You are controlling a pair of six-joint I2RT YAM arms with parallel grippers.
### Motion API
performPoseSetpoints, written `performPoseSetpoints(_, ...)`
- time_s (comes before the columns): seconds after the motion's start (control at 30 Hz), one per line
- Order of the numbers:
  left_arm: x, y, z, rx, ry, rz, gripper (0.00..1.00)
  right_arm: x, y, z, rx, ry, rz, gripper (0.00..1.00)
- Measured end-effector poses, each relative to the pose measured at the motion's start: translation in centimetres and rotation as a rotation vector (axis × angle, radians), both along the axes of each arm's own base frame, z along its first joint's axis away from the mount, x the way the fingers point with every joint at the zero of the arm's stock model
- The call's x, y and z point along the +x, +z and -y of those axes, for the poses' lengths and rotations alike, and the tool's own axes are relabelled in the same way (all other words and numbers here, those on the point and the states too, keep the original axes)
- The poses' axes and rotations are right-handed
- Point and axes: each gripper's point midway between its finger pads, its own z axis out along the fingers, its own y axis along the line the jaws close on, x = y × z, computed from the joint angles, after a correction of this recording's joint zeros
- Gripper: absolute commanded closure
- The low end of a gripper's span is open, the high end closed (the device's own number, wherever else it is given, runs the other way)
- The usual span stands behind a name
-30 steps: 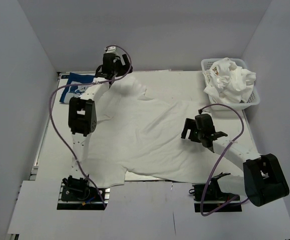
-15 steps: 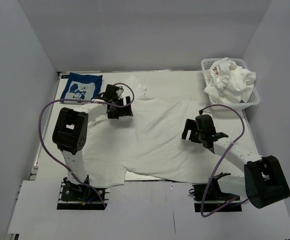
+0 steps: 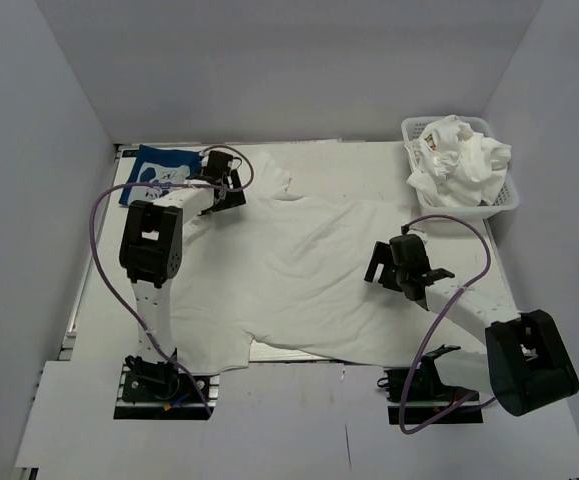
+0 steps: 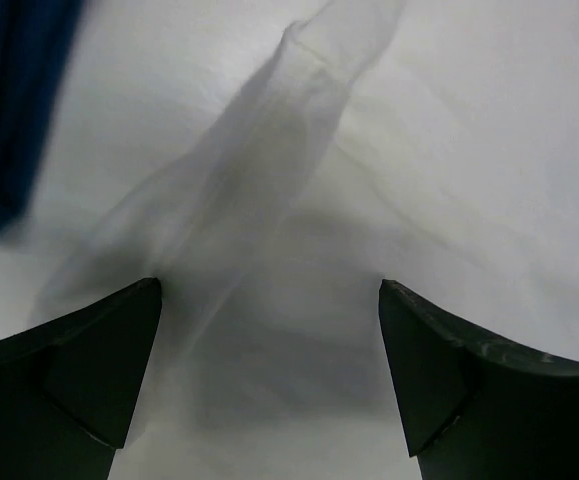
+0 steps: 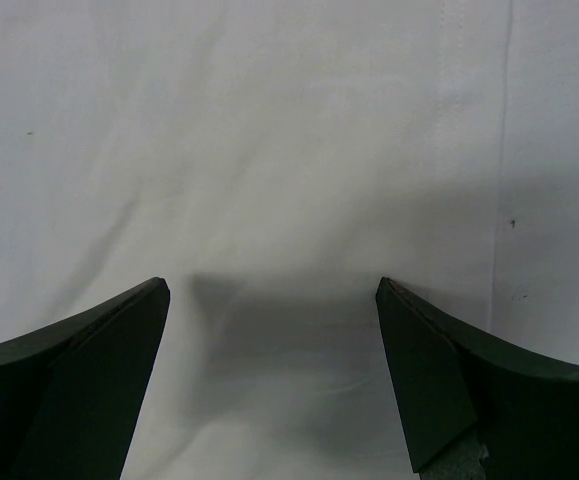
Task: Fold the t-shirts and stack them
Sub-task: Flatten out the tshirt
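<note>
Navy t-shirt [image 3: 155, 162] shows its print only from overhead.

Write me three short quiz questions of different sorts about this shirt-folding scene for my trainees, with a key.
1. True or false: the left gripper and the right gripper both stand open over the white t-shirt, gripping nothing.
2. Where does the navy t-shirt lie? A) by the arm bases B) at the far left corner of the table C) draped over the right arm
3. Fill in: the basket at the far right holds crumpled ___ cloth.
Key: 1 true; 2 B; 3 white.
</note>
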Motion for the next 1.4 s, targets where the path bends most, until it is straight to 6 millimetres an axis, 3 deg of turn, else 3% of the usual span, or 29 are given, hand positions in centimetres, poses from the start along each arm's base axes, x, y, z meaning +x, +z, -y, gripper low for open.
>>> performPoseSetpoints(0.13,4.1,0.6,-2.9,0.041,0.101,0.065,0.01,0.2,-0.1,0.2,-0.004,-0.026,0.004,0.1)
performPoseSetpoints(0.23,6.6,2.3,-4.7,0.052,0.152,0.123,0.01,0.4,-0.1,0.4,-0.009,-0.042,0.008,0.1)
performPoseSetpoints(0.33,9.3,5.5,-6.5,0.071,0.208,0.2,0.01,0.5,0.0,0.5,-0.009,-0.054,0.006,0.1)
performPoseSetpoints(0.43,10.6,8.7,-7.3,0.082,0.239,0.263,0.01,0.3,0.0,0.6,-0.014,-0.057,-0.004,0.1)
performPoseSetpoints(0.57,9.5,11.2,-6.2,0.069,0.182,0.29,0.01,-0.1,0.8,0.3,-0.005,-0.029,-0.017,0.1)
performPoseSetpoints(0.67,6.3,12.6,-3.6,-0.017,0.086,0.303,0.01,0.7,2.9,-0.4,0.022,-0.009,0.026,0.1)
performPoseSetpoints(0.8,1.3,13.4,-0.9,-0.132,-0.013,0.313,0.01,3.4,7.1,-1.4,0.045,-0.003,0.104,0.1)
performPoseSetpoints(0.9,-0.1,12.7,0.4,-0.175,-0.045,0.298,0.01,6.5,9.5,-2.0,0.025,0.0,0.146,0.1)
performPoseSetpoints(1.0,-0.2,10.4,0.5,-0.173,-0.04,0.249,0.01,9.4,9.4,-2.5,-0.017,-0.008,0.126,0.1)
performPoseSetpoints(1.23,0.1,3.6,-0.1,-0.114,-0.007,0.086,0.01,14.3,4.2,-2.9,-0.151,-0.022,-0.055,0.1)
performPoseSetpoints(1.4,-0.2,0.7,0.1,-0.088,-0.021,0.007,0.01,15.4,-0.6,-2.8,-0.197,-0.039,-0.205,0.1)
